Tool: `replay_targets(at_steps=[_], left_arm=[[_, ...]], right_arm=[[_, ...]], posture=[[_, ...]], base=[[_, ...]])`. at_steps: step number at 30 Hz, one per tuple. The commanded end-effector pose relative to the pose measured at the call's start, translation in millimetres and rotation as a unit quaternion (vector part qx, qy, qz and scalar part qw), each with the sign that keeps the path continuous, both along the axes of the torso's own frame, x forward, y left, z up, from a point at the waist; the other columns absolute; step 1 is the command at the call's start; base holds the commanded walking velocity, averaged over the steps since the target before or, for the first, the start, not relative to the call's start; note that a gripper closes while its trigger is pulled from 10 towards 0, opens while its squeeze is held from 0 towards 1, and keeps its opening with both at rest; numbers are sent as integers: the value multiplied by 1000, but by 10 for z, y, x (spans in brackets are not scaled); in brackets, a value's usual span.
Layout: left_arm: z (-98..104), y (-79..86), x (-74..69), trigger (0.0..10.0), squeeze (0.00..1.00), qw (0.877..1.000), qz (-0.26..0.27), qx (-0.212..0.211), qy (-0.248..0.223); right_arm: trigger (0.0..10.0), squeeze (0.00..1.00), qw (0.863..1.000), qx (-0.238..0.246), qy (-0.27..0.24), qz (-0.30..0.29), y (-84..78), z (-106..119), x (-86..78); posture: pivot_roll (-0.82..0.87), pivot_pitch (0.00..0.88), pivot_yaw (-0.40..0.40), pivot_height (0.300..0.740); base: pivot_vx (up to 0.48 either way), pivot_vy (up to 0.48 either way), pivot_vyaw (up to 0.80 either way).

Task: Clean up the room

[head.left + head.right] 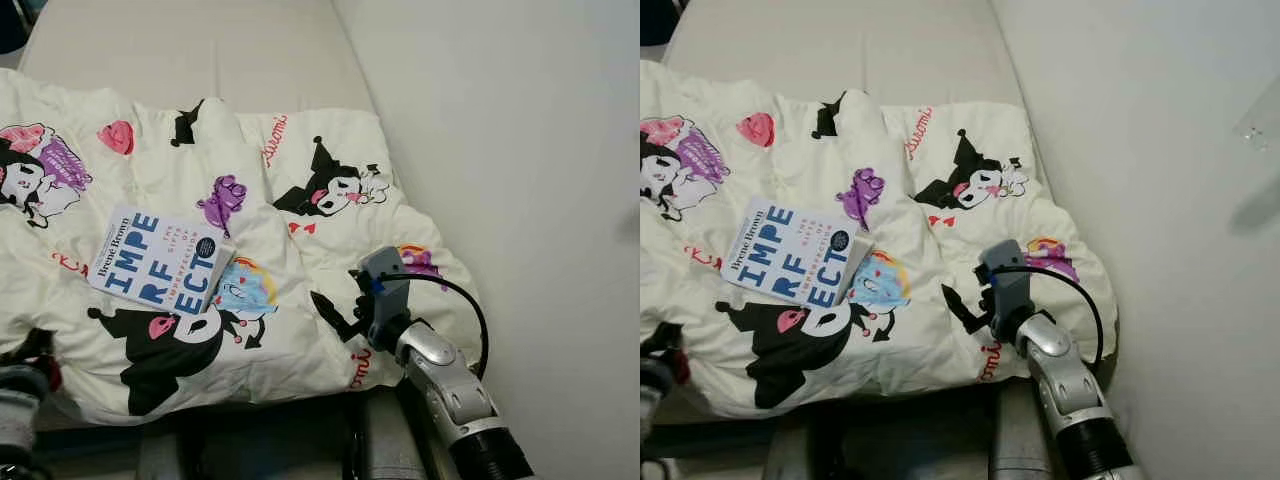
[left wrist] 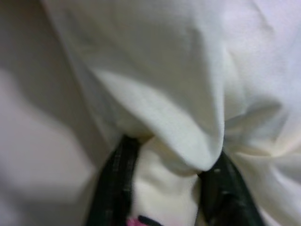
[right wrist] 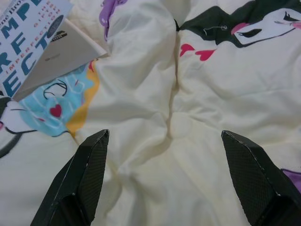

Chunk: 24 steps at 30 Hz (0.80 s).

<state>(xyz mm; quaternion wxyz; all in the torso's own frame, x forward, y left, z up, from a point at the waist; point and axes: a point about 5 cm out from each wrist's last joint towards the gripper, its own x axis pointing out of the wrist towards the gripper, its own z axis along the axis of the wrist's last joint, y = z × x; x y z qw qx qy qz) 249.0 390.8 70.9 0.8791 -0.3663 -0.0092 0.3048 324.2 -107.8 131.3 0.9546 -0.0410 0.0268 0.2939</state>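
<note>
Left gripper (image 2: 164,188): jaws pinched on a fold of the cartoon-print duvet (image 1: 300,250) at the bed's near-left edge, likely to pull it straight.
Right gripper (image 3: 164,179): jaws spread, held above the duvet.
Book (image 1: 160,260): laid on the duvet, uncleared.

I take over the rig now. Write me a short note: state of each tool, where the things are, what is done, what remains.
Left tool: at the near left edge of the bed, fingers shut on a fold of the blanket.
Right tool: open, hovering just over the blanket near its right side, holding nothing.
Book: lies on the blanket, left of the middle, cover up.
Mattress: bare beyond the blanket.
Done: blanket gripped on the left side.
Left: blanket is rumpled and not spread out; the book probably needs taking off the bed.
</note>
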Motion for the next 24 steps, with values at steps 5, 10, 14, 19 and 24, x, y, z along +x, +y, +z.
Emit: replay_targets(at_steps=[5,10,14,19,24], left_arm=[[-10,132,-160,0,0,1000,13,5,-8],[2,177,-211,0,0,1000,12,13,-13],[11,253,-306,0,0,999,24,24,-12],[9,368,-488,0,0,998,49,41,-11],[-141,484,-955,0,0,993,86,77,24]], right_arm=[[10000,0,985,43,45,163,231,2,-274],[10000,0,907,52,85,409,366,115,-812],[10000,0,881,24,91,464,362,105,-957],[10000,0,886,7,80,457,362,71,-939],[10000,0,901,13,71,429,391,57,-854]], posture=[[-151,380,-101,570],[-145,382,-96,570],[-136,384,-86,570],[-121,378,-77,570],[-97,373,-65,570]], base=[[0,0,0],[0,0,0],[0,0,0],[0,0,0],[0,0,0]])
